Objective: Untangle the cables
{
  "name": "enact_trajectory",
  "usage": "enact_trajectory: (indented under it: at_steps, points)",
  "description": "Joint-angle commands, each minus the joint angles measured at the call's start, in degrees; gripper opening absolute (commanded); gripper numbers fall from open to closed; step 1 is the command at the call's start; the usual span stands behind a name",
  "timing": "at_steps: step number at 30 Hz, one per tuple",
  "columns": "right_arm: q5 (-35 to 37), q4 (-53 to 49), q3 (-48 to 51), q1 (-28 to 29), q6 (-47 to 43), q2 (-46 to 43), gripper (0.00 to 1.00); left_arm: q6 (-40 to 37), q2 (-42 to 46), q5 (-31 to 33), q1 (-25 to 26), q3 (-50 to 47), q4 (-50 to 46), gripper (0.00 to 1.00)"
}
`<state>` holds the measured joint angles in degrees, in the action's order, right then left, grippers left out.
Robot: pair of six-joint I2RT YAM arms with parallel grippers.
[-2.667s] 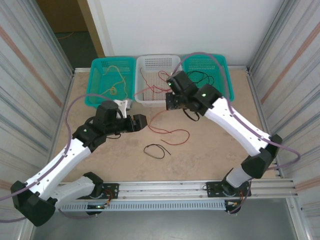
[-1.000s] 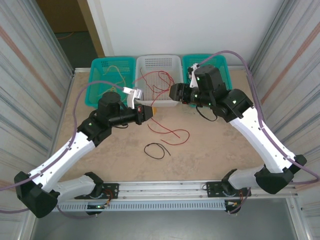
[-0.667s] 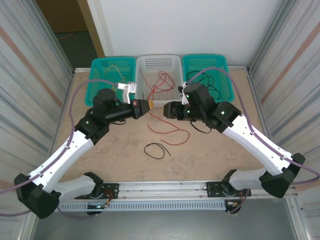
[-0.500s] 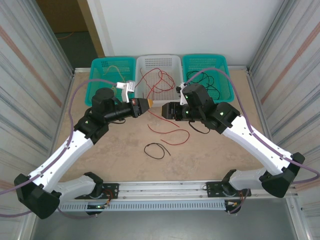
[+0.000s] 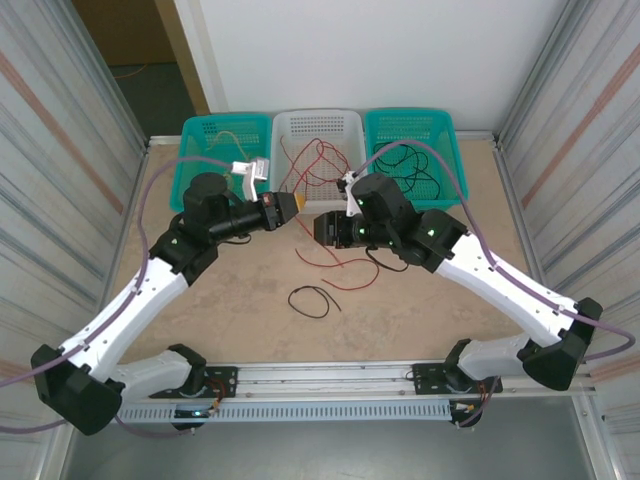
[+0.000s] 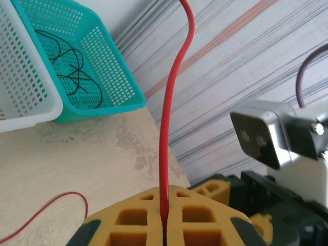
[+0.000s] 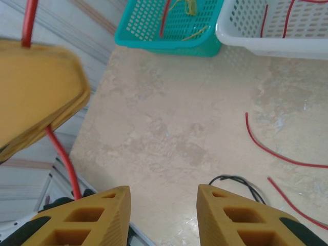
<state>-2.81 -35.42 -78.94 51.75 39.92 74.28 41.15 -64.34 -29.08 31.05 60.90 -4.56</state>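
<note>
One thin black cable (image 5: 309, 302) lies nearest, a small glossy oval loop on the mottled, stone-look beige bench (image 5: 200, 300), about midway between the side edges. Just beyond it the red cable (image 5: 340, 262) curls in loose waves over the bench and climbs toward the far edge.

Above that slack, the right fingers (image 7: 84, 220) are blocky yellow moulded pads with square cut-outs. They stand spread apart with bare bench showing between them. The red cable runs just beside the outer face of one, but I cannot tell whether it touches.

Close by and facing them, the left fingers (image 6: 133, 220) have the same yellow pads. They are pressed together, pinching the red cable, which stands straight up from the seam.

Three perforated plastic baskets line the far edge:
- Toward the left, a teal basket (image 5: 186, 170) holds a tan cable (image 5: 232, 142).
- In the middle, a white basket (image 5: 318, 116) holds red strands (image 5: 318, 162).
- On the right, a second teal basket (image 5: 440, 125) holds tangled black strands (image 6: 72, 66).
</note>
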Motion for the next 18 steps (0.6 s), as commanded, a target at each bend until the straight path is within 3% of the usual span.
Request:
enact_trajectory:
  at_steps: [1,3,5,10,14,18]
  points:
    - [10.3,-5.1,-0.4,0.9,0.6,-0.2,0.40,-2.7,-3.2,1.3,-1.4,6.2,-3.5,0.00]
    - [18.1,-11.2,0.1,-1.0,4.1,-1.5,0.43,-4.1,-6.6,2.6,-2.9,10.4,-7.8,0.00]
    - [20.4,-15.9,2.0,-5.2,7.4,-3.4,0.41,-4.0,-10.6,1.4,-4.9,13.9,-9.2,0.00]
    - [15.2,-16.1,11.4,-14.2,10.4,-11.2,0.37,-4.0,-21.0,-0.5,-9.8,22.7,-10.4,0.00]
    - [14.7,-16.0,15.5,-15.4,10.7,-15.6,0.37,-3.4,-29.1,-3.0,-11.1,30.2,-9.5,0.00]
    - [14.1,-16.0,17.6,-15.4,10.6,-16.4,0.36,-5.1,-36.7,-1.0,-10.9,37.3,-10.6,0.00]
